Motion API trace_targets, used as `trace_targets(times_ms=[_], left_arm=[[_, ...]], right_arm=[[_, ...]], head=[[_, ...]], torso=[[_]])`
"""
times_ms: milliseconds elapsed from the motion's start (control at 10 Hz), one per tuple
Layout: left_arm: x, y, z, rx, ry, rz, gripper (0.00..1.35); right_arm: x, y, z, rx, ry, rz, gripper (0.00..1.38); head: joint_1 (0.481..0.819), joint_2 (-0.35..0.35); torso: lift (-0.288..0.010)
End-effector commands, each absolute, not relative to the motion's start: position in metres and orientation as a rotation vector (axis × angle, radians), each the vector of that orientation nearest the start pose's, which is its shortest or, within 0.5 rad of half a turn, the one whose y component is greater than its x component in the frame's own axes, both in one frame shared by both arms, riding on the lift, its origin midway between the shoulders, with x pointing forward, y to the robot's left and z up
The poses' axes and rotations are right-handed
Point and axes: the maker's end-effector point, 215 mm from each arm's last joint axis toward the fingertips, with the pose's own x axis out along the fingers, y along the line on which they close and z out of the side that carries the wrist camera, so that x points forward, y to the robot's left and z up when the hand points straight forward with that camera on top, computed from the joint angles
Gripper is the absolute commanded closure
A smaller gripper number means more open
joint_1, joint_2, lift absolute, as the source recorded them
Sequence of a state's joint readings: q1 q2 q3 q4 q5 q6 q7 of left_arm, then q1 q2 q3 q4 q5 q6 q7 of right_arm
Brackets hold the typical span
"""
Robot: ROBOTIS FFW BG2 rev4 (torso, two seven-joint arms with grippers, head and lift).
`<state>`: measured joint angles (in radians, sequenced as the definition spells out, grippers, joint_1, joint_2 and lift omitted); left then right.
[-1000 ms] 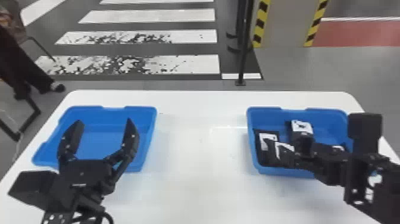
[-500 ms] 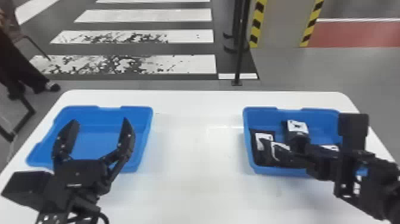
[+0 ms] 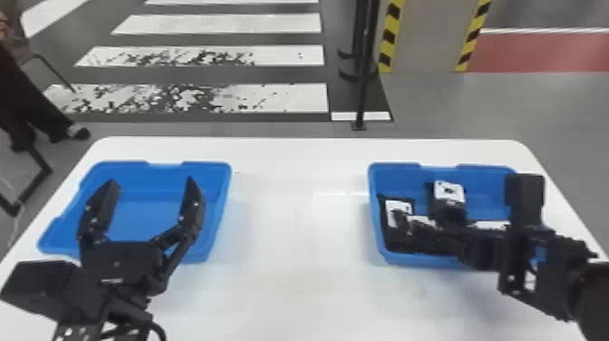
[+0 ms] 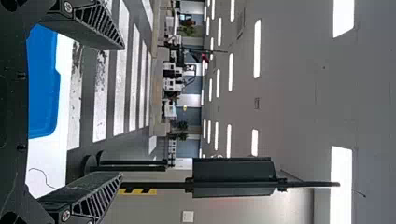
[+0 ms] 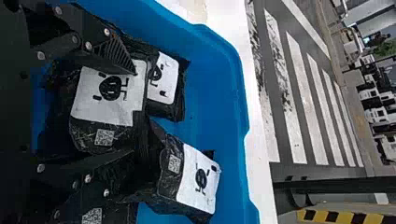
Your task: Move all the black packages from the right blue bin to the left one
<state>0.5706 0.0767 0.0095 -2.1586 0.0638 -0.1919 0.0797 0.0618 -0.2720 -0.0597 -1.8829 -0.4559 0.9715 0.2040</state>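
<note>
Beyond the white table, a black pole stands beside white floor stripes.

Near the table's left edge, the left blue bin looks like smooth plastic to me; near its right edge, the right one matches. The tabletop is smooth, softly glossy. The black packages have creased, slightly shiny, film-like wrapping. My ribbed fingers look matt, their screws metallic.
</note>
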Motion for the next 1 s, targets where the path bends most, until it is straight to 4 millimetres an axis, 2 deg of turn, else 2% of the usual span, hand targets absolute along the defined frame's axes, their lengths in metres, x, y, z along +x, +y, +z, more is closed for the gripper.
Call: trace_targets(times_ms=[0,500,600,800,900], left_arm=[[0.424,0.252,-0.249,-0.007,-0.204,0.045,0.1],[0.424,0.253,-0.25,-0.008,-0.199,0.047,0.1],[0.423,0.253,-0.246,-0.009,-0.214,0.047,0.1],[0.421,0.252,-0.238,-0.029,-0.24,0.045,0.1],[0.419,0.249,-0.229,-0.061,-0.274,0.036,0.09]], right_arm=[[0.503,-0.219,-0.454,0.233,0.695,0.33,1.14],[0.504,-0.201,-0.425,0.304,0.574,0.351,1.21],[0.502,-0.195,-0.413,0.328,0.539,0.365,1.21],[0.5,-0.197,-0.383,0.352,0.462,0.372,1.21],[0.502,-0.194,-0.362,0.368,0.414,0.386,1.21]], head=[[0.695,0.035],[0.695,0.054],[0.695,0.058],[0.695,0.068],[0.695,0.068]], torso=[[-0.176],[-0.176],[-0.176],[-0.176],[-0.176]])
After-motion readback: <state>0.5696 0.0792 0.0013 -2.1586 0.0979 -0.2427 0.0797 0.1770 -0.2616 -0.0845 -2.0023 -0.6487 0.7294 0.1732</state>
